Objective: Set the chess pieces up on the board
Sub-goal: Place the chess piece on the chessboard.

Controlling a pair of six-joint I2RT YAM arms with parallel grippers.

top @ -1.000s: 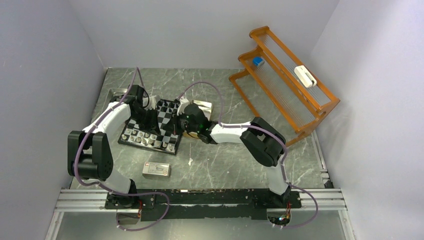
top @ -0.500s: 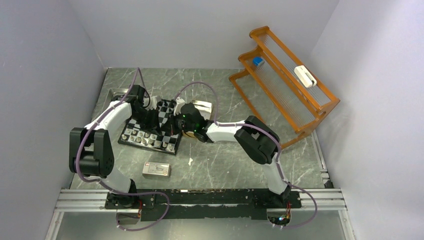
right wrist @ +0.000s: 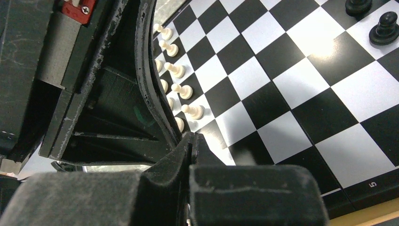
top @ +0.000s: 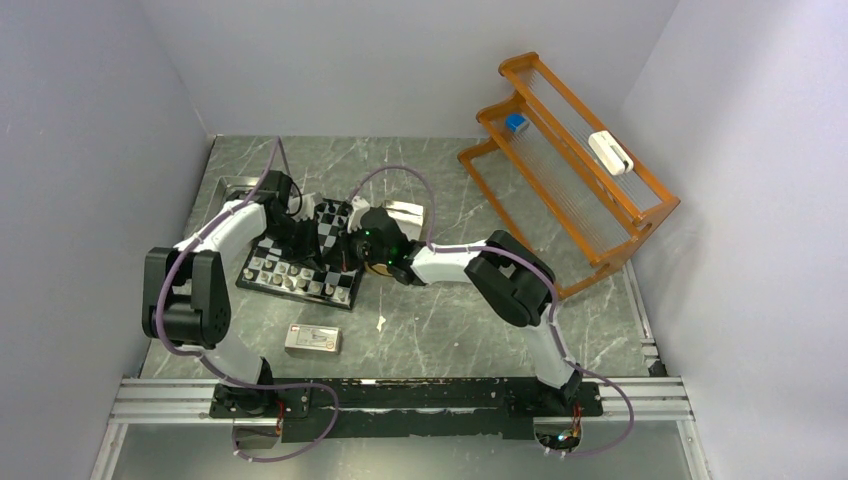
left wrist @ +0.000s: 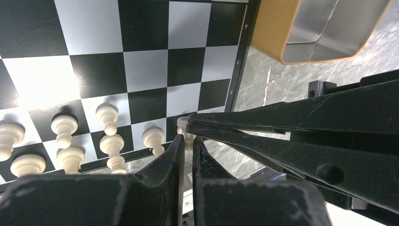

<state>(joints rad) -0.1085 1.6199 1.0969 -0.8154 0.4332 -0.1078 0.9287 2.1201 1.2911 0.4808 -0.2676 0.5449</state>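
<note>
Two tools: both meet in the air above the board, tips touching or nearly so.
Left tool (left wrist: 187, 142): fingers drawn to a slit, apparently pinching the stem of a pale silvery-white chess piece (left wrist: 181, 125).
Right tool (right wrist: 190, 139): fingers pressed flat together, tips against that piece's head; whether it grips cannot be told.
Board: small square black-and-white checked chessboard with black rim (left wrist: 141, 70), lying on the grey marbled surface (left wrist: 282, 80).
Piece location: at the rim-side corner square, beside the rows of pale pieces; standing or lifted, unclear.
Black pieces (right wrist: 385, 27): far side of the board.
Risk: two tools on one tiny piece; a tug from either could flick it over the rim.
Risk: crowded fingers could topple a pale pawn (left wrist: 154, 137) or shove the board.
</note>
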